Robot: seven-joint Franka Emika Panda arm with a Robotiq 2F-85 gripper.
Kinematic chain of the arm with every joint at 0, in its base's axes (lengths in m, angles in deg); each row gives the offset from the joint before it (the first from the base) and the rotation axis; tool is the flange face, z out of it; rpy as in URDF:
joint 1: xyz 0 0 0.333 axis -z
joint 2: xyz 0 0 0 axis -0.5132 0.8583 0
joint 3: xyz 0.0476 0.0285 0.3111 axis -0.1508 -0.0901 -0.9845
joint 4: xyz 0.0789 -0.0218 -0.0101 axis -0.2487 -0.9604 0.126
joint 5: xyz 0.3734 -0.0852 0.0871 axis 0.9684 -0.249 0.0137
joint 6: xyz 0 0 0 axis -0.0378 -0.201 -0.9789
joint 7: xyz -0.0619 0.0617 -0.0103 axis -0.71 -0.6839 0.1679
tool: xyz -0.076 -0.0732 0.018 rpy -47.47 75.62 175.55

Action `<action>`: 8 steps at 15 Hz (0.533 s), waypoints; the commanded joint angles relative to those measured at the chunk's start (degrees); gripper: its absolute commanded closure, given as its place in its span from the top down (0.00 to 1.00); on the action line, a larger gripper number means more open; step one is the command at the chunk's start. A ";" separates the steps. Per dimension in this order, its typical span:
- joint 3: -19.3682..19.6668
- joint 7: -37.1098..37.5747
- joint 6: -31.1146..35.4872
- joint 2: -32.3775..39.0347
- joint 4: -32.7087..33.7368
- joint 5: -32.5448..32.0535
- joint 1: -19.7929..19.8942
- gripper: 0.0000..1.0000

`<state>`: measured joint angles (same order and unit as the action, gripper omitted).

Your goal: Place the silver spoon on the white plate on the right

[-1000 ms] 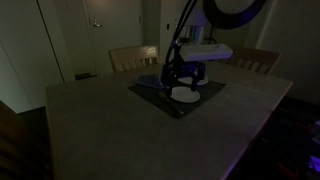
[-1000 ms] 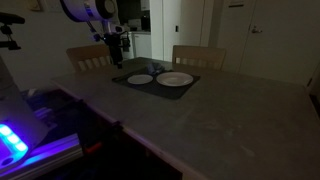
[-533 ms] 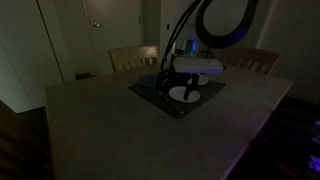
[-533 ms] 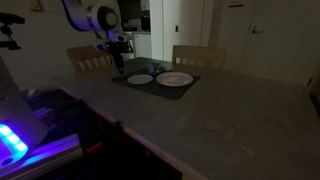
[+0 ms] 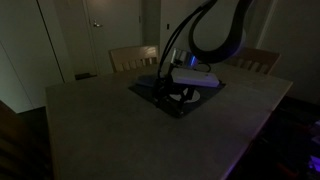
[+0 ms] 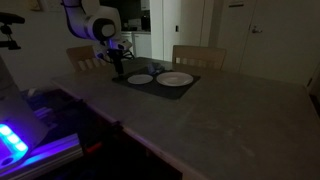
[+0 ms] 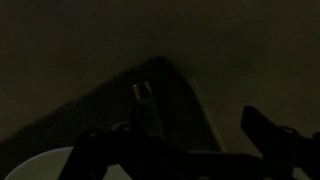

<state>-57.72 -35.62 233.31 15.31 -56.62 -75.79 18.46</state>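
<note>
The room is dim. Two white plates lie on a dark mat (image 6: 160, 84) in an exterior view, a smaller one (image 6: 140, 79) and a wider one (image 6: 175, 79) to its right. My gripper (image 6: 119, 72) hangs low over the mat's left edge, beside the smaller plate. It also shows in an exterior view (image 5: 164, 88). In the wrist view the silver spoon (image 7: 141, 95) lies on the mat (image 7: 175, 110) near its corner, ahead of my gripper (image 7: 185, 150). The jaws stand wide apart and empty. A plate's rim (image 7: 40, 165) shows at the lower left.
The mat lies at the far side of a large grey table (image 6: 220, 120). Two wooden chairs (image 6: 198, 56) (image 6: 88, 58) stand behind it. A device with a bright blue light (image 6: 15, 140) sits at the near left.
The arm has bent down and lowered the gripper from above the plates to just over the mat's edge. The plates have not moved.
</note>
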 commanded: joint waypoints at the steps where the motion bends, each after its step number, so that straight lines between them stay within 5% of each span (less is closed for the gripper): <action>1: -7.12 -9.38 5.07 2.24 0.27 5.74 6.69 1.00; 8: -16.08 -19.42 6.02 3.82 0.22 9.73 17.43 1.00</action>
<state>-70.95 -50.73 238.10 17.49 -56.55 -67.71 32.00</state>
